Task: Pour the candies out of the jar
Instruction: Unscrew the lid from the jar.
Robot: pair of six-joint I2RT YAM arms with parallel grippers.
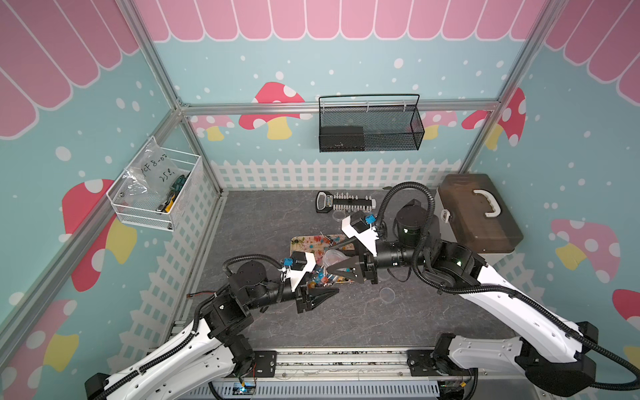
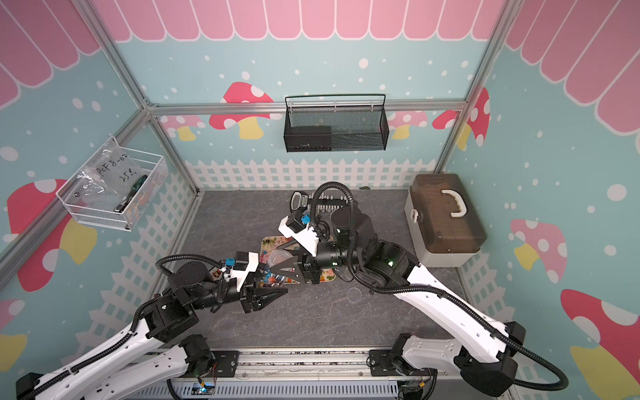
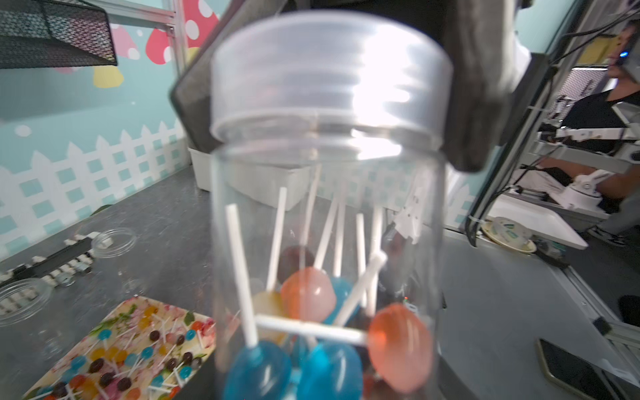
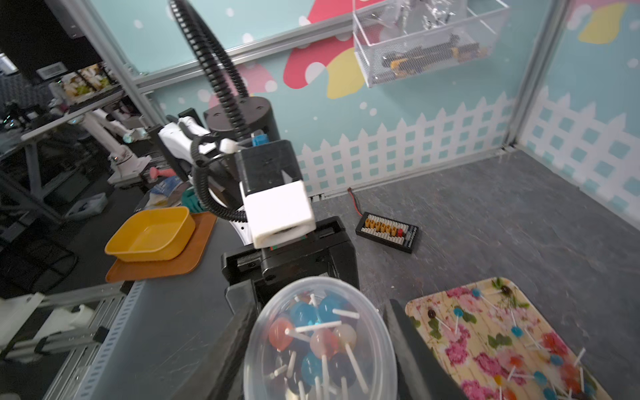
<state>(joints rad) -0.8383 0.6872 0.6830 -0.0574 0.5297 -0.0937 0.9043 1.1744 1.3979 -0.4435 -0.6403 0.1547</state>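
A clear plastic jar [image 3: 325, 207] is held upright over the near corner of the flowered tray [image 1: 301, 242], with its lid [image 3: 329, 69] on. My left gripper [image 1: 329, 285] is shut on the jar's base end; its fingers are hidden in the left wrist view. My right gripper [image 4: 320, 304] is shut on the lid, and its fingers [image 3: 481, 104] press both sides of it. Candies [image 4: 322, 343], blue, orange and dark lollipops on white sticks, lie piled at the base inside the jar [image 1: 333, 259]. More candies [image 4: 516, 332] lie scattered on the tray [image 4: 450, 332].
A clear ring [image 1: 387, 294] lies on the table right of the tray, and others [image 3: 114, 240] sit near the black connector strip [image 1: 346, 202] at the back. A brown-lidded box [image 1: 478, 214] stands at the right. Wire baskets [image 1: 369, 124] [image 1: 156, 194] hang on the walls.
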